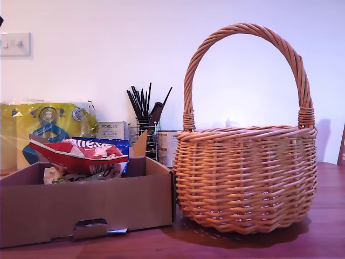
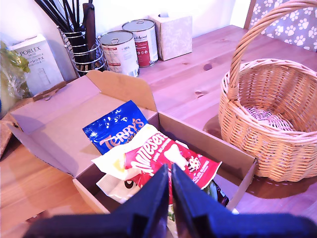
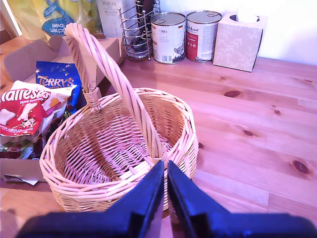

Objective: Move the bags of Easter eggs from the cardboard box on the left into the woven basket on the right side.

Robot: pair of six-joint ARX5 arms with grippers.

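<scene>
Bags of Easter eggs fill your cardboard box at the exterior view's lower left, both pincers nearly closed, empty.

My first gripper and my second gripper look like matt dark plastic. The box is dull brown corrugated cardboard. The basket is rough woven tan wicker. The sweet bags are glossy crinkled foil-like plastic. The table is smooth, knotty, reddish wood.
</scene>
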